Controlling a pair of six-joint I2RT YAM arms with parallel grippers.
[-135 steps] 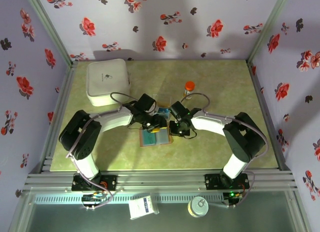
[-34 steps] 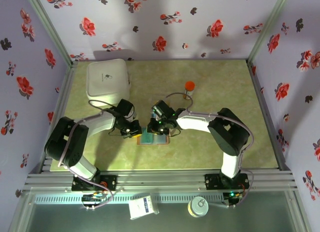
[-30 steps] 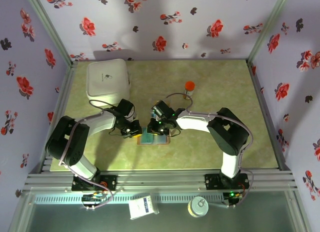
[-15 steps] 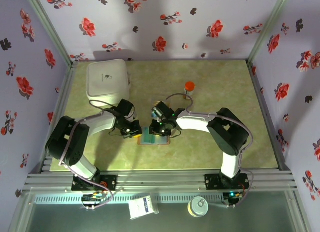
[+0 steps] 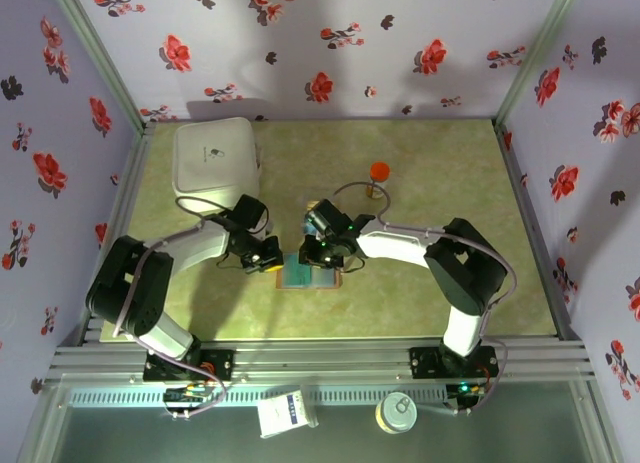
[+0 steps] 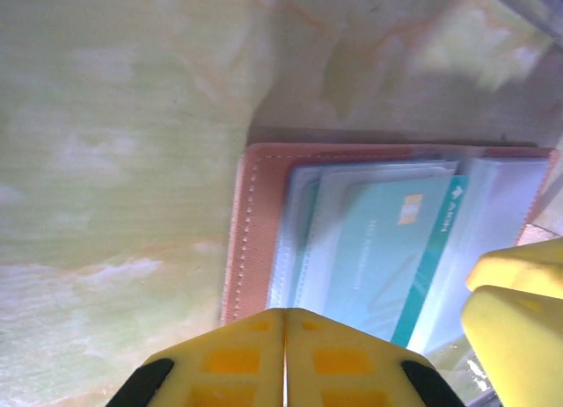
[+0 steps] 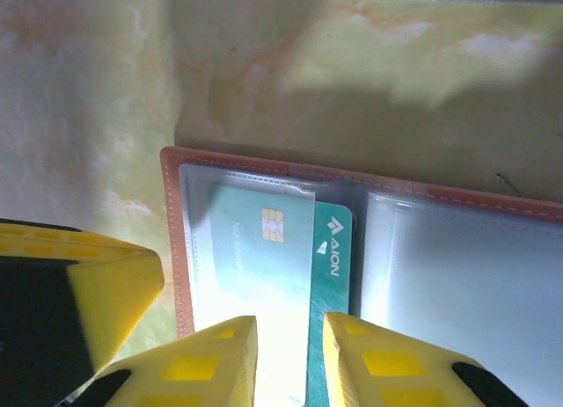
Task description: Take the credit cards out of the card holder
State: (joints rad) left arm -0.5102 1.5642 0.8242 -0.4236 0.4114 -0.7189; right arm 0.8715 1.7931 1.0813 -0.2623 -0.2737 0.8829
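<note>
The left arm rises from its base, bends at the elbow and reaches to the right. The left gripper points downward, and its two yellow fingers press together with no gap. The right arm reaches to the left in a mirrored pose. The right gripper points down just beside the left one, its fingers parted by a narrow gap.
</note>
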